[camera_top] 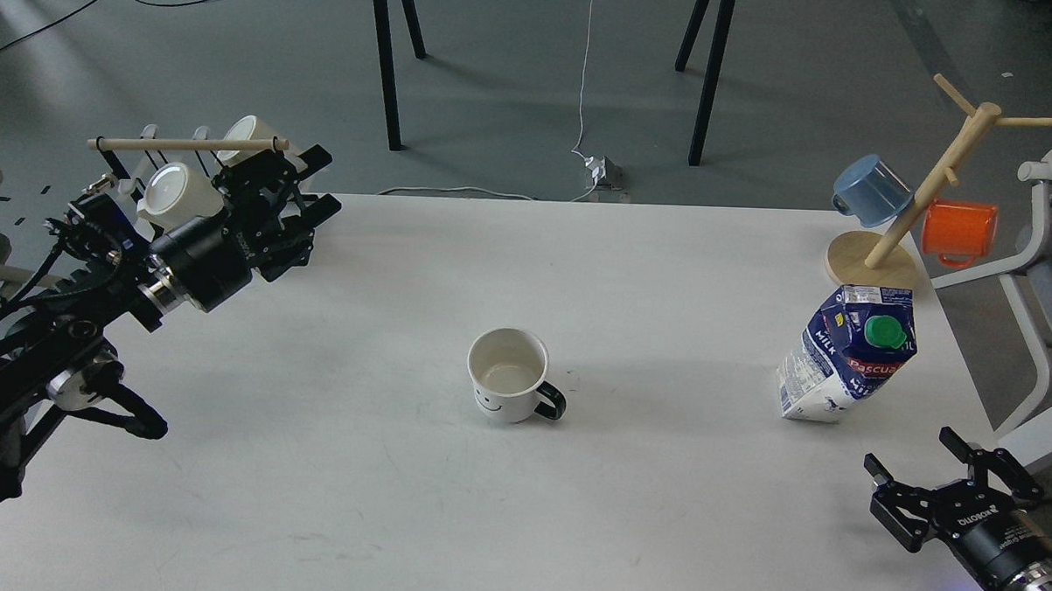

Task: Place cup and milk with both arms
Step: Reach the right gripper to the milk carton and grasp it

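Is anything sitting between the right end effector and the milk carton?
Nothing visible. The right end effector, fingers apart, is at the table's near right corner; the milk carton stands beyond it with only bare tabletop between.

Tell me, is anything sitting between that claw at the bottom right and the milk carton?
No. In the head view, only bare white table lies between the right gripper and the milk carton. The gripper's fingers are spread open, holding nothing.
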You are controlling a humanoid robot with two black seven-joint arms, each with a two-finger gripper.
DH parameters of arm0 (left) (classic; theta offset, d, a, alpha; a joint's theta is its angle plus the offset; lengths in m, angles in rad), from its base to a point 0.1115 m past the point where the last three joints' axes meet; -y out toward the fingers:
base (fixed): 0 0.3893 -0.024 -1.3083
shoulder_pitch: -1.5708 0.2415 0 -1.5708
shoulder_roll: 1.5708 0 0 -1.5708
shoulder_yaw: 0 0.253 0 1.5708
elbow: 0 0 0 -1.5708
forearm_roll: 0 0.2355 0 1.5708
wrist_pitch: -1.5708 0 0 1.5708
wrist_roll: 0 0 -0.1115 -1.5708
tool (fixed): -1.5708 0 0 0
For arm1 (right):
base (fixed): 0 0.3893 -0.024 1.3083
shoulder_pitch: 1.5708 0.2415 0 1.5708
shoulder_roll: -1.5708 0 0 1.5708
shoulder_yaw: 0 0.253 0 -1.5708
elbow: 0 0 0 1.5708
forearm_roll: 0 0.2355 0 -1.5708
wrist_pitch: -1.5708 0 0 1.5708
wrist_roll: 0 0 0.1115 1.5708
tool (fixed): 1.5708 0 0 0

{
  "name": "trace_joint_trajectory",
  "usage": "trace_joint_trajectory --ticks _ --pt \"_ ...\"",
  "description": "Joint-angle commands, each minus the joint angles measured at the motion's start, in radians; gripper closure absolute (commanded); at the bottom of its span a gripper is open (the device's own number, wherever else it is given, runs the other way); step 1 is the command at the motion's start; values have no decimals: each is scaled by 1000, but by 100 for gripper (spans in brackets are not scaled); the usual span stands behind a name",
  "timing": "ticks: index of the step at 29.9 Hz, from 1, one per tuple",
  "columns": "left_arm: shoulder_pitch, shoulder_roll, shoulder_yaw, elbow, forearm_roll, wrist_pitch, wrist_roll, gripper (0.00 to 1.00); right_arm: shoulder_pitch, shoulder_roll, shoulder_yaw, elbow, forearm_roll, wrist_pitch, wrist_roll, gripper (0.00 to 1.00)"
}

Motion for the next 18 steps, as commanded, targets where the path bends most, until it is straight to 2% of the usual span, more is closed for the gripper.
trace_joint_trajectory --ticks 1,18 --pt "28 8 -44 -10 -1 -13 0 2 37 20 -22 -8 -2 0 3 1" --pt "71 17 -38 -10 3 -13 0 1 156 38 -44 -15 -2 0 5 1"
